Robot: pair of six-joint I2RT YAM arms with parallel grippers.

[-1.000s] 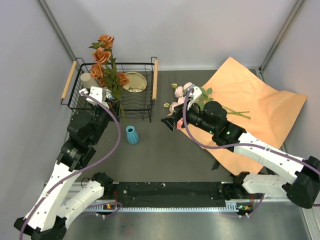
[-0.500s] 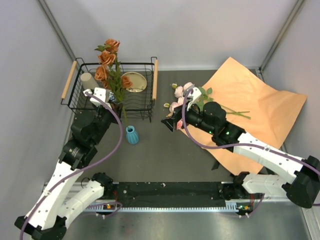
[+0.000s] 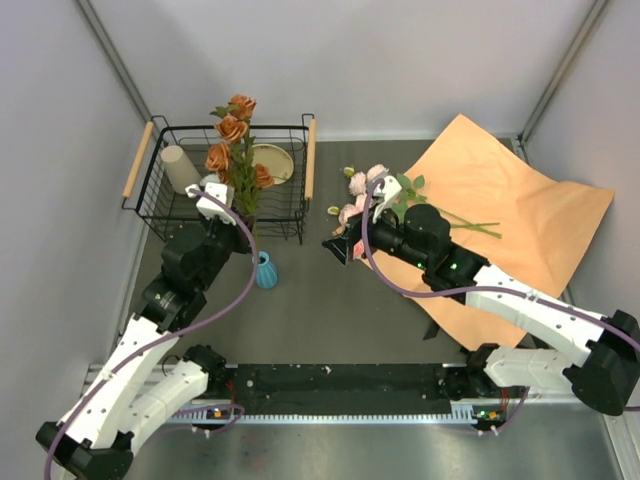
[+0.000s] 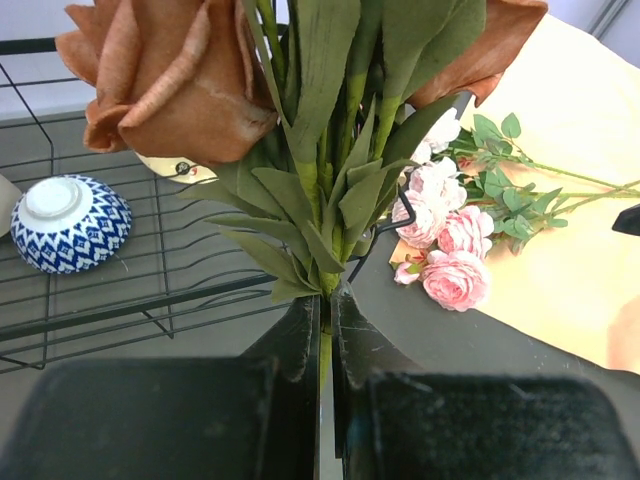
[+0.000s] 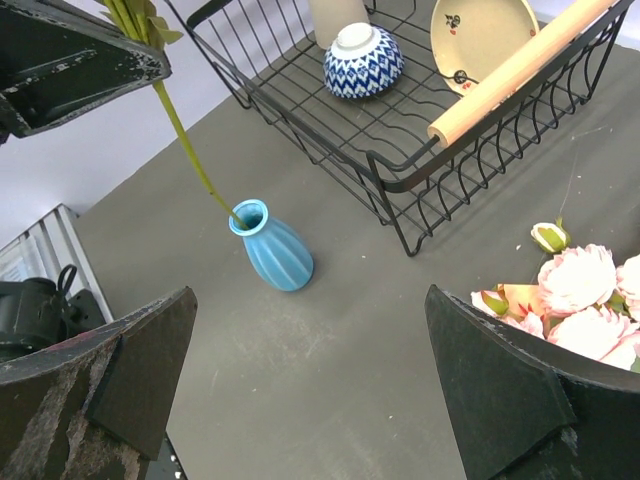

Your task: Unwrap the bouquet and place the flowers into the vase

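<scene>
My left gripper (image 4: 325, 300) is shut on the green stem of the rust-orange roses (image 3: 235, 130), which stand upright above it in front of the basket. The stem's lower end reaches into the mouth of the teal-blue vase (image 5: 275, 250), which stands upright on the table (image 3: 265, 272). The bouquet is unwrapped: its orange-tan paper (image 3: 510, 210) lies spread flat at the right. Pink and cream flowers (image 3: 365, 190) lie at the paper's left edge. My right gripper (image 5: 310, 330) hangs open and empty above bare table between the vase and the pink flowers (image 5: 580, 290).
A black wire basket (image 3: 290, 215) with wooden handles stands at the back left. It holds a beige cup (image 3: 180, 168), a cream plate (image 3: 272, 163) and a blue-and-white bowl (image 4: 70, 222). Grey walls close in the left, back and right.
My left gripper has carried the roses to the right and toward the vase; the stem's end now sits in the vase mouth. The right arm has hardly moved.
</scene>
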